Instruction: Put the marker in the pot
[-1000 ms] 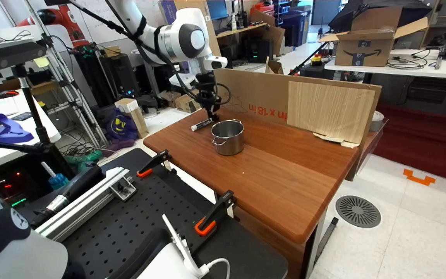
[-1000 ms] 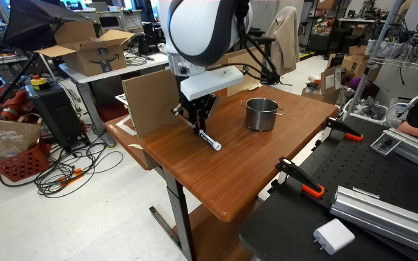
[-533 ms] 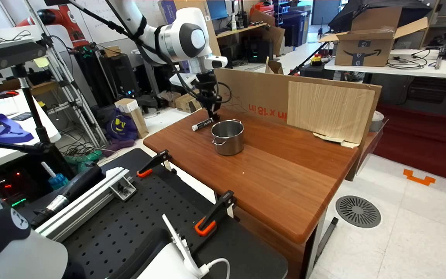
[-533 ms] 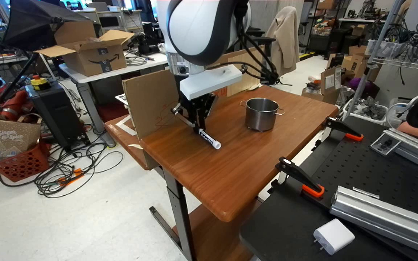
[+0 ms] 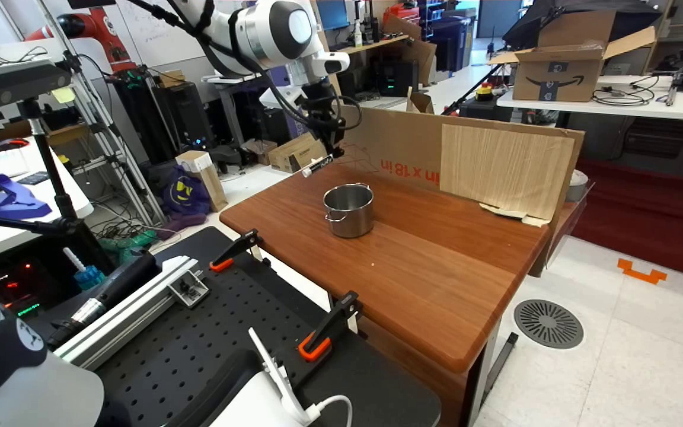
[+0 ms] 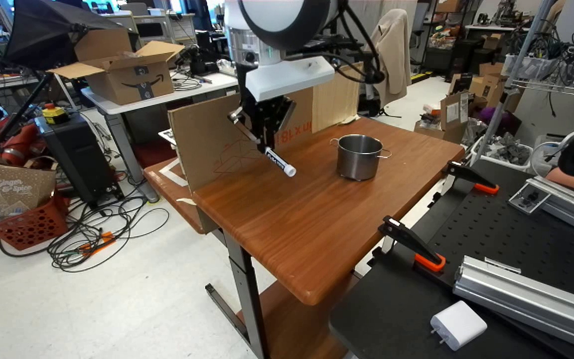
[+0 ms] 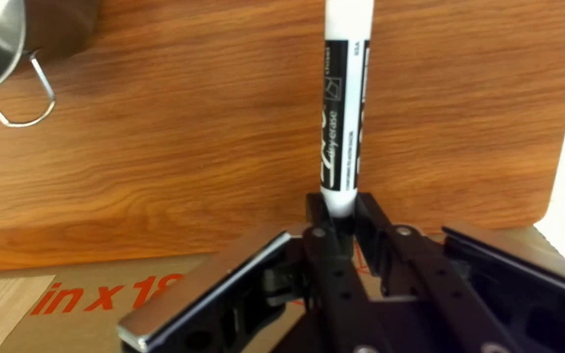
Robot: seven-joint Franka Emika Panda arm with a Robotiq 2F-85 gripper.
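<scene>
I see the dry-erase marker (image 7: pixel 345 110) above the surface (image 6: pixel 317 229), apart from the metal pot (image 6: pixel 357 162), fingers (image 7: pixel 374 220) pinching one end. Likely light, stiff, slick; mid-barrel should hold steadier.

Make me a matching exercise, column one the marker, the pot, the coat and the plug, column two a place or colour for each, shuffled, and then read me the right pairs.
Column one
1. marker
2. pot
3. coat
4. plug

Column two
A. white
B. upright on the wooden tabletop
C. beige
D. held at a tilt in the gripper

Right pairs: 1-D, 2-B, 3-C, 4-A
</scene>
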